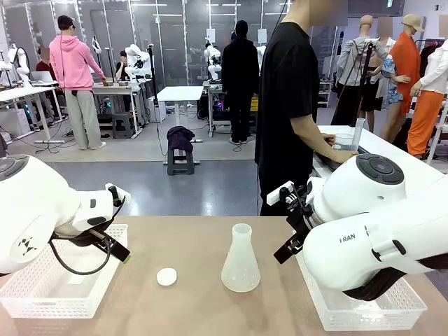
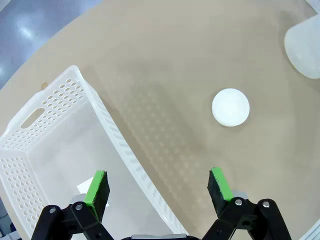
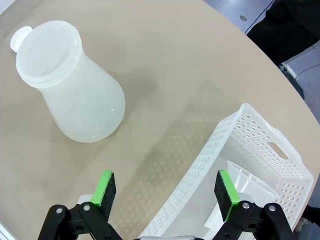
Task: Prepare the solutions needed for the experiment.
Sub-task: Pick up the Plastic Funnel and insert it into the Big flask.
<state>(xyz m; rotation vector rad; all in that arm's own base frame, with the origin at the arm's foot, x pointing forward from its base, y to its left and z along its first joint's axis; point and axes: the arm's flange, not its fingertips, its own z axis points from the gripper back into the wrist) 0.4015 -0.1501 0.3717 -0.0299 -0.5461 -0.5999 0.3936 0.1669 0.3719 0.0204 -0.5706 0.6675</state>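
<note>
A frosted white conical flask (image 1: 240,260) stands upright at the middle of the tan table (image 1: 189,241); it also appears in the right wrist view (image 3: 75,87), and I see no liquid in it. The solutions are out of view. A small white round disc (image 1: 166,276) (image 2: 230,107) lies left of the flask. My left gripper (image 1: 117,246) (image 2: 159,182) hangs open above the right wall of the left basket (image 2: 107,122). My right gripper (image 1: 288,243) (image 3: 165,182) hangs open above the left wall of the right basket (image 3: 250,130), to the right of the flask.
White perforated baskets sit at the table's left (image 1: 42,297) and right (image 1: 350,315) front corners, each with a pale item inside. A person in black (image 1: 287,91) stands at the far side, turned toward a side table, one hand (image 1: 343,155) by a tall clear cylinder (image 1: 359,131).
</note>
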